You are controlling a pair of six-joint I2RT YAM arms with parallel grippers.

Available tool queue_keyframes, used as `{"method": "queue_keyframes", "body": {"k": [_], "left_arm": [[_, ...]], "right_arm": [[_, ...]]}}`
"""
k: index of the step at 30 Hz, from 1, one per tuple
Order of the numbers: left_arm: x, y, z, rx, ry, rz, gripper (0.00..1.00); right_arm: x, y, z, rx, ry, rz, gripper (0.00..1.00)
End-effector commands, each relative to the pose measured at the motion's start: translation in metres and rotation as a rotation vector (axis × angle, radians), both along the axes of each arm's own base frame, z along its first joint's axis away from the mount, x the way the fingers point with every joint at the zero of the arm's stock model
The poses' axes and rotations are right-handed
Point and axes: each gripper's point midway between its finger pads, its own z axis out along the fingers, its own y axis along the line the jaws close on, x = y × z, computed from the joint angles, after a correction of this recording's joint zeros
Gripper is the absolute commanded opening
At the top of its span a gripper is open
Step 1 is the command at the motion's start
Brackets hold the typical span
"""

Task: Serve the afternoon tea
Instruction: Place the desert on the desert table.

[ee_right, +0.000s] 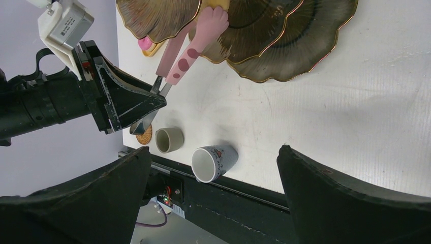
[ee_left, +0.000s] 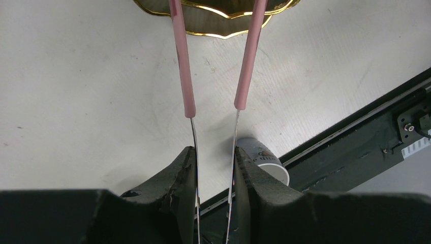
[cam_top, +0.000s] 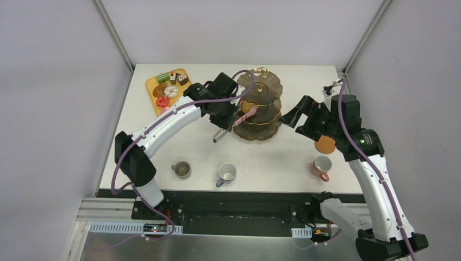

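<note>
- Tiered stand (cam_top: 260, 106) sits on the desk (cam_top: 282, 157) toward the far edge; tiers look bare where visible, save for a pastry at the tongs' tips.
- Doughnuts (cam_top: 162, 101) and small cakes (cam_top: 176, 78) wait on the tray (cam_top: 150, 87) at the far-left corner.
- Left hand (ee_left: 214, 175) is narrow, pinching the metal shanks of the tongs (ee_left: 182, 66). Pink tips reach over the stand's lower tiers from its left side. A yellow-brown pastry sits between the tips.
- Step in hand, by my read: setting a piece onto a tier. Hold the squeeze steady and go in level under the tier above. Ease off only over flat plate inside the wavy rim, then back out along the same line.
- Right hand (cam_top: 296, 115) gapes wide, holding nothing, hovering just right of the stand. Likely crowding if the tongs swing round.
- Olive mug (cam_top: 182, 169), grey-blue mug (cam_top: 226, 173) and pink mug (cam_top: 322, 166) line the near edge, well apart from the stand.
- Bare coaster (cam_top: 325, 144) lies just beyond the pink mug; no mug on it yet.
</note>
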Motion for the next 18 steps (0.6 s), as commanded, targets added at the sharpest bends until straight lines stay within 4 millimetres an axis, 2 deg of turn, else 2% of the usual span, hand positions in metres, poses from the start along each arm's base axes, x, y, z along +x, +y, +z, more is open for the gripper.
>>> {"method": "queue_keyframes", "body": {"k": [1,8,13,18], "left_arm": [[-0.008,-0.002,0.011,-0.046,-0.01,0.001,0.27],[-0.016,-0.013,0.014,-0.117,0.046,0.025,0.3],[-0.015,-0.012,0.015,-0.113,0.049,0.045,0.31],[-0.016,-0.013,0.02,-0.126,0.065,0.047,0.37]], "right_arm": [[0.005,0.0,0.006,0.003,-0.032,-0.009,0.99],[0.004,0.0,0.007,0.003,-0.034,-0.006,0.99],[0.003,0.0,0.007,0.005,-0.033,-0.004,0.99],[0.003,0.0,0.007,0.004,-0.035,-0.005,0.99]]}}
